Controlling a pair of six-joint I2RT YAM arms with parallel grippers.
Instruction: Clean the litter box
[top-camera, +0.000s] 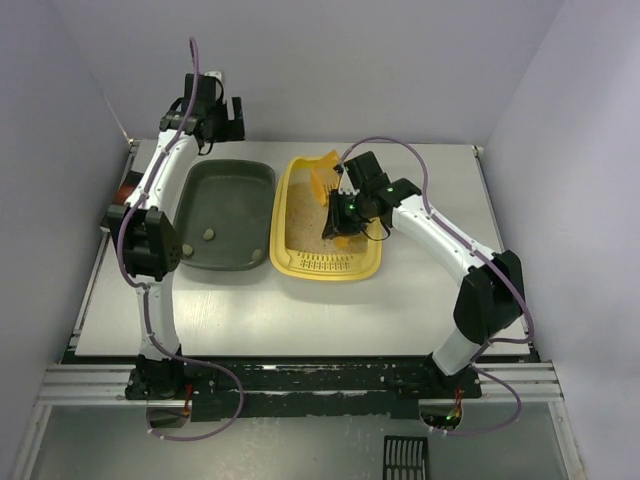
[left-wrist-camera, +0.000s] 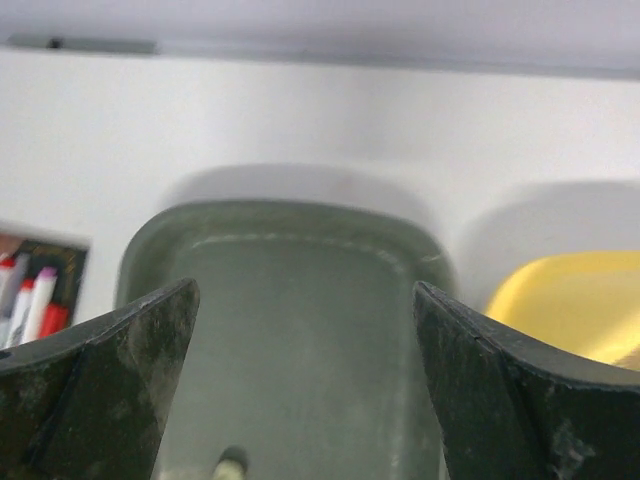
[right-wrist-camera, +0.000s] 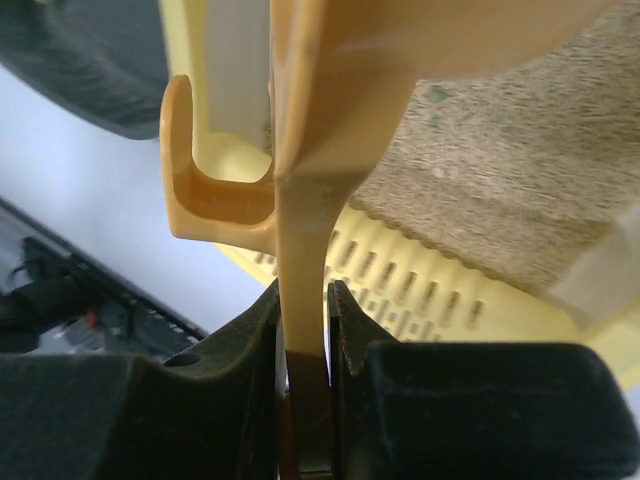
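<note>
The yellow litter box (top-camera: 330, 265) lies at mid-table with beige litter (right-wrist-camera: 500, 190) inside and its slotted ledge (right-wrist-camera: 400, 275) at the near end. My right gripper (top-camera: 340, 195) hovers over it, shut on the thin handle of an orange-yellow scoop (top-camera: 325, 180). In the right wrist view the handle (right-wrist-camera: 300, 250) runs straight up from between my right gripper's (right-wrist-camera: 302, 300) pads. Raised at the back left, my left gripper (top-camera: 215, 115) is open and empty, its fingers (left-wrist-camera: 130, 360) spread wide above a dark grey-green tray (left-wrist-camera: 300, 300).
The dark tray (top-camera: 228, 180) sits just left of the litter box and holds small pale lumps (top-camera: 208, 235). Markers (left-wrist-camera: 30, 300) show at the table's left edge. White walls close in at the back and sides. A black slotted piece (top-camera: 405, 458) lies below the arm bases.
</note>
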